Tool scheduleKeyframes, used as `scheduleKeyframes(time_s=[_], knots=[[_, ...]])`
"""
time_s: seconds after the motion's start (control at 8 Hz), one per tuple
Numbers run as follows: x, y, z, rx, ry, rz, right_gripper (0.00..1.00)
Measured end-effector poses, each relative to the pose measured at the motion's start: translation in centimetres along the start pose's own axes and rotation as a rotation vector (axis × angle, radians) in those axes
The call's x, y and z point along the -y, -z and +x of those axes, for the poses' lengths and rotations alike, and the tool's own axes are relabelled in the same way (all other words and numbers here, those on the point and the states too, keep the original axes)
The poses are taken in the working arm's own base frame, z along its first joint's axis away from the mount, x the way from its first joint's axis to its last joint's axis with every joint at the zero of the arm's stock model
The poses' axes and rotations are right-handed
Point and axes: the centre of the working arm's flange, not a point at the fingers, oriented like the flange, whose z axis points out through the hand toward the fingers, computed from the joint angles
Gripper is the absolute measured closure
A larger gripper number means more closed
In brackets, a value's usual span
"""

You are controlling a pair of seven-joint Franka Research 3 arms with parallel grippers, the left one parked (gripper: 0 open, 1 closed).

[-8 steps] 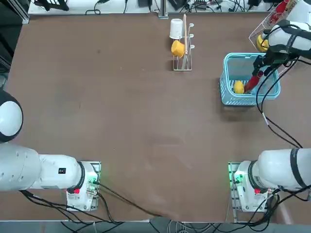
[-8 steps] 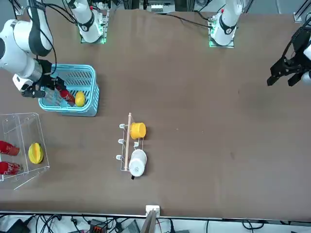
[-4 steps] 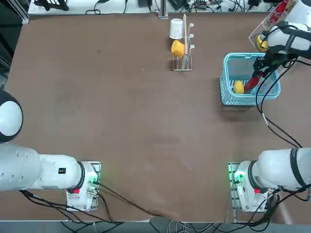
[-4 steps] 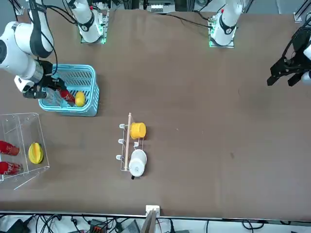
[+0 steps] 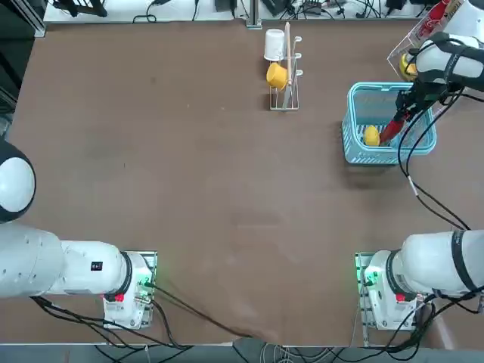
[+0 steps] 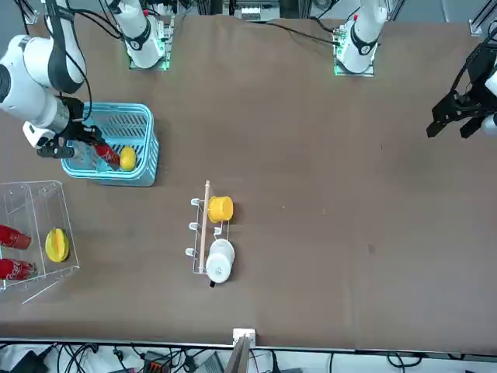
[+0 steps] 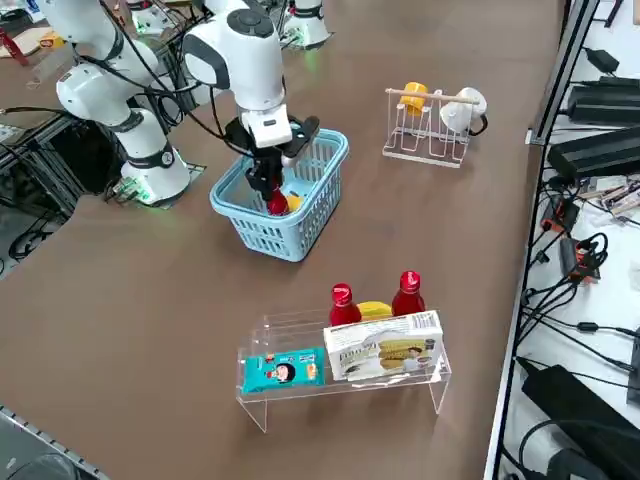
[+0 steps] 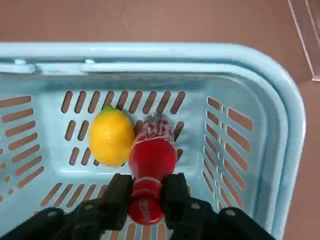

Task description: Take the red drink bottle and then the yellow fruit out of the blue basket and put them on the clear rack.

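The right gripper (image 8: 146, 192) hangs over the blue basket with its two black fingers (image 8: 117, 192) clamped on the neck end of the red drink bottle (image 8: 150, 165); in the wrist view the cap end sits squeezed between the pads while the wider body points away from them, down into the basket. In the right side view the gripper (image 7: 265, 170) reaches down from above into the basket, and the bottle (image 7: 275, 203) shows just beneath it as a red patch.

The clear rack (image 7: 345, 385) stands on the brown table (image 5: 189, 189), beyond the basket at the table's far right corner. Two other red bottles (image 7: 342, 303), a larger yellow fruit, a blue packet and a box already rest on it.

The blue basket (image 5: 355, 147) sits near the rack, well apart from the white wire peg stand (image 5: 286, 76) carrying a yellow-orange cup and a white cup.

The red drink bottle (image 5: 392, 128) lies slanted inside the basket, its body low near the slotted floor and its neck raised into the gripper (image 5: 407, 106).

The yellow fruit (image 8: 111, 136) rests on the basket floor, touching the bottle's side and not touched by the fingers; the top view shows it (image 5: 371, 135) just beside the bottle.
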Motion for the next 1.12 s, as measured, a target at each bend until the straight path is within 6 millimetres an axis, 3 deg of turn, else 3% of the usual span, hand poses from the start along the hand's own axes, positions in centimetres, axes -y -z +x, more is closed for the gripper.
scheduleKeyframes(time_s=[0.25, 0.38, 0.75, 0.88, 1.12], knots=[[0.0, 2.2, 0.4, 0.019, 0.001, 0.003, 0.62], [-0.1, 5.2, 0.8, 0.044, 0.0, 0.006, 0.62], [-0.2, 17.5, 1.0, 0.022, -0.003, 0.003, 0.62], [-0.4, 20.2, 1.0, -0.008, -0.003, -0.015, 0.62], [-1.4, 22.8, 1.2, -0.044, 0.002, -0.095, 0.62]])
